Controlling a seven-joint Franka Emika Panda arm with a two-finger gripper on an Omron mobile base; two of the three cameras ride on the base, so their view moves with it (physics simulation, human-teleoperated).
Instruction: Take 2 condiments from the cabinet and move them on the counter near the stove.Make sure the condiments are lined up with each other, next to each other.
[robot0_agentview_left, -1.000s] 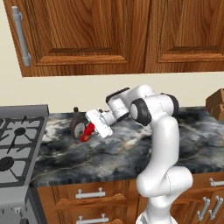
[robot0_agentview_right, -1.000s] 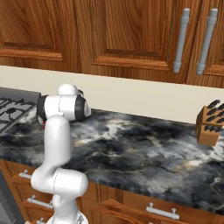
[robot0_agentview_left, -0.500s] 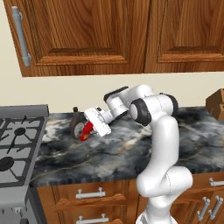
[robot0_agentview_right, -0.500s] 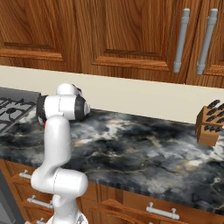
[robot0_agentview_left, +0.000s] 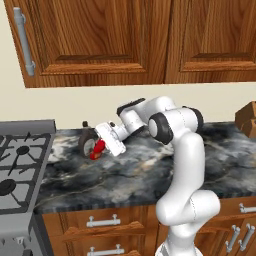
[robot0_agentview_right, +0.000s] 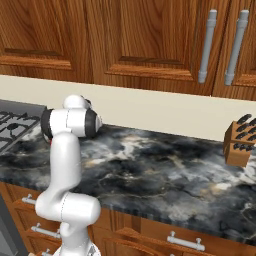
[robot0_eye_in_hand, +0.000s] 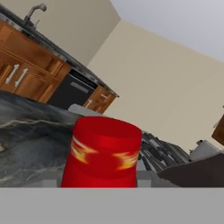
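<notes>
The red ketchup bottle (robot0_agentview_left: 97, 149) sits low over the marble counter (robot0_agentview_left: 125, 175), just right of the stove (robot0_agentview_left: 15, 165). My gripper (robot0_agentview_left: 101, 148) reaches in from the right and is shut on it. In the hand view the ketchup bottle (robot0_eye_in_hand: 103, 153) looms close, red with a yellow-red label, and my fingertips are hidden. The taller dark bottle (robot0_agentview_left: 85, 141) stands right behind and left of the ketchup, almost touching it. Above, the cabinet (robot0_agentview_left: 100, 40) has its doors closed. In the right base view my own arm hides both bottles.
A wooden knife block (robot0_agentview_right: 240, 142) stands at the counter's far right. The stove grates (robot0_eye_in_hand: 153, 151) lie just beyond the ketchup in the hand view. Drawers with silver handles (robot0_agentview_left: 102, 221) run under the counter. Bar handles (robot0_agentview_right: 206, 47) hang on the cabinet doors.
Almost nothing differs. The hand stays at the ketchup bottle beside the dark bottle, with at most a tiny shift.
</notes>
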